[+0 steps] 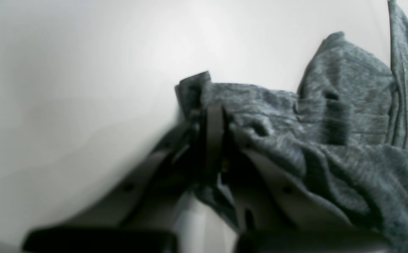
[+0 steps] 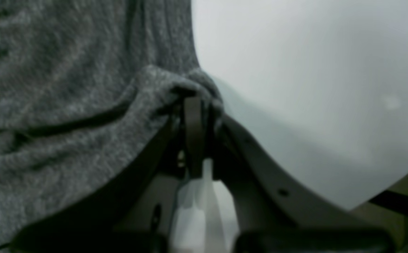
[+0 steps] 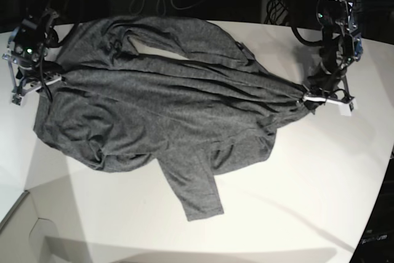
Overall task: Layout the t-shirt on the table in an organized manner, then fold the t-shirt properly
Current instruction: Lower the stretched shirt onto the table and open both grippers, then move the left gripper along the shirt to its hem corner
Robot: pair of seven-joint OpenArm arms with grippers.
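Here the t-shirt (image 3: 166, 109) lies spread and rumpled across the far half of the table (image 3: 295, 201), stretched between the two arms, one sleeve trailing toward the table's near edge. The left gripper (image 1: 212, 112) is clamped tight on a bunched edge of the shirt at its one end. The right gripper (image 2: 193, 105) is likewise pinched closed on a fold at the opposite end.
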